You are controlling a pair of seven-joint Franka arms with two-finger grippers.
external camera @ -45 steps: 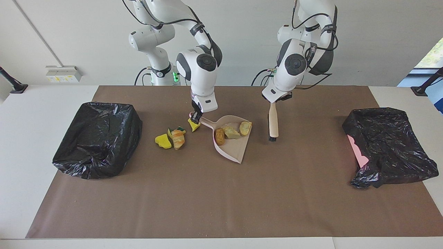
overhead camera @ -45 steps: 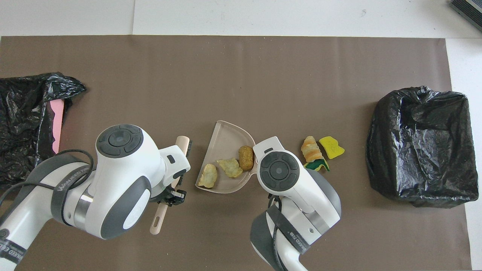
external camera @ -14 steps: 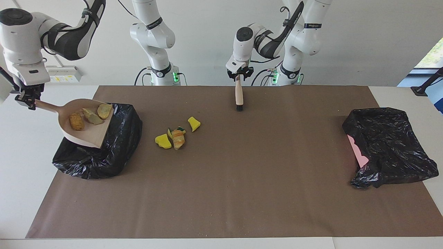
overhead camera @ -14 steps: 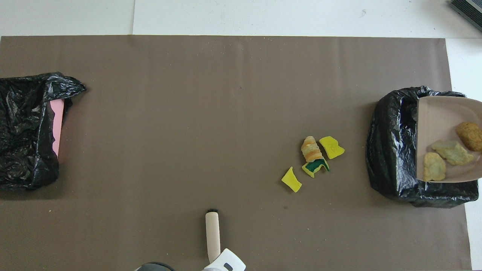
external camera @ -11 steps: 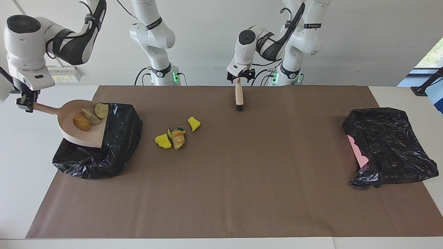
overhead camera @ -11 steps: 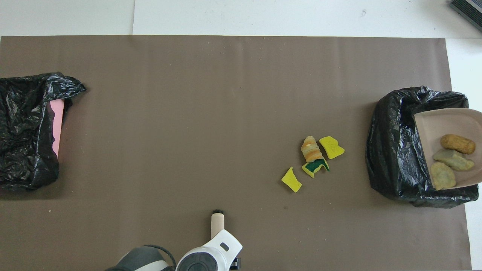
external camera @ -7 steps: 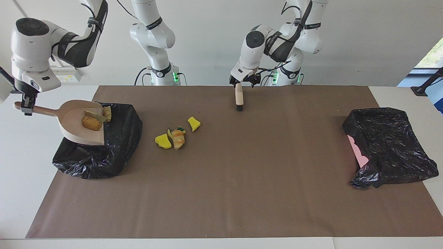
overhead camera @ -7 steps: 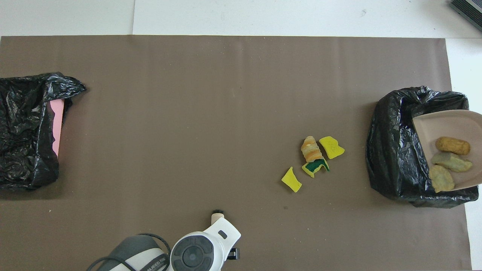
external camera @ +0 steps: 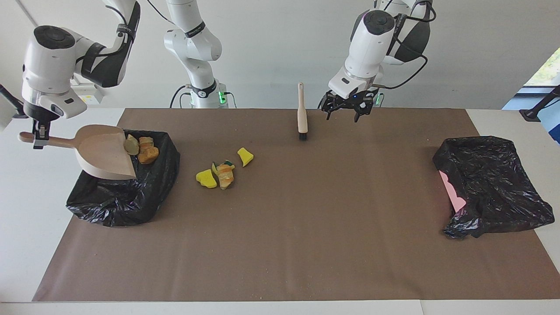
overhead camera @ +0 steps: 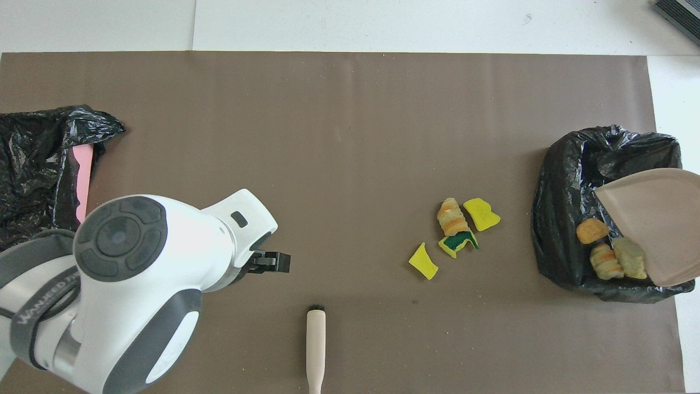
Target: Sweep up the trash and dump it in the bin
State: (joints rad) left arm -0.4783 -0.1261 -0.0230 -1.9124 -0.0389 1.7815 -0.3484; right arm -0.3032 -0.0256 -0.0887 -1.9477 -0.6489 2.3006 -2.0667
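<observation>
Three lumps have just slid off my tilted dustpan and now lie in the bin at the right arm's end of the desk, below and just beside the pan's lip. My right gripper stays clenched on the pan's handle, over the desk edge beside the bin. Four scraps, yellow sponge bits and a striped roll, remain on the desk, between the bin and the brush, well apart from both grippers. My left gripper has let go of the brush: its fingers are spread and empty, hanging just beside the brush toward the left arm's end. I judge the first load dumped; a second sweep is needed, so pan and brush must return.
</observation>
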